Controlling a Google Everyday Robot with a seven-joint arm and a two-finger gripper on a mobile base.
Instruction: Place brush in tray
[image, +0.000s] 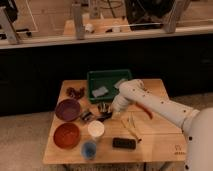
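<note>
Hovering low at mid-frame, gripper (104, 108) just below the tray (107, 73).
Brush (103, 116) shows dark on the table (160, 145) right under it; whether it's gripped or not, can't tell.

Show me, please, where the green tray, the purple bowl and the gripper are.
Green tray (105, 79): camera view, bare inside near its back wall.
Purple bowl (67, 109): camera view, middle of its hollow.
Gripper (104, 111): camera view, its white tip, just before the tray's front wall.
</note>
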